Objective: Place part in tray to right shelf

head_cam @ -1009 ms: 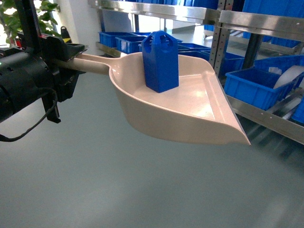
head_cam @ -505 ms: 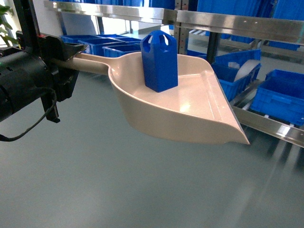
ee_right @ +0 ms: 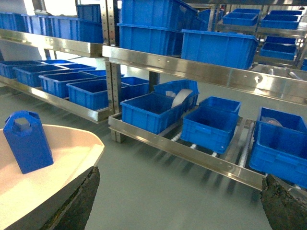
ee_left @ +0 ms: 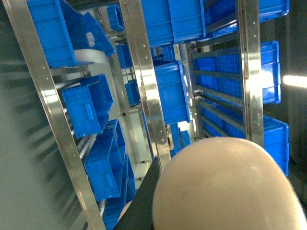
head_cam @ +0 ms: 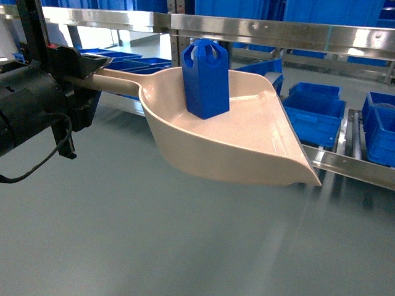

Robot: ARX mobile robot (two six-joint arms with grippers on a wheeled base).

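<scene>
Part point(head_cam: 205, 77) stands upright in the beige tray point(head_cam: 247, 154). Left gripper point(head_cam: 77, 77) pinches the tray's handle. Right gripper's point(ee_right: 177, 201) fingers are spread wide. Shelf point(head_cam: 345, 163) with blue crates point(head_cam: 311, 114) is just behind.

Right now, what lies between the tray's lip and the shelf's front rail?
Only bare grey floor. In the head view the tray lip hangs just short of the rail, with nothing in the gap.

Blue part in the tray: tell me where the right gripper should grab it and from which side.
Grip the part across its flat side walls, below the tapered looped top, coming from above. It stands upright in the tray, whose raised walls block a low approach. The left gripper holds the handle.
</scene>
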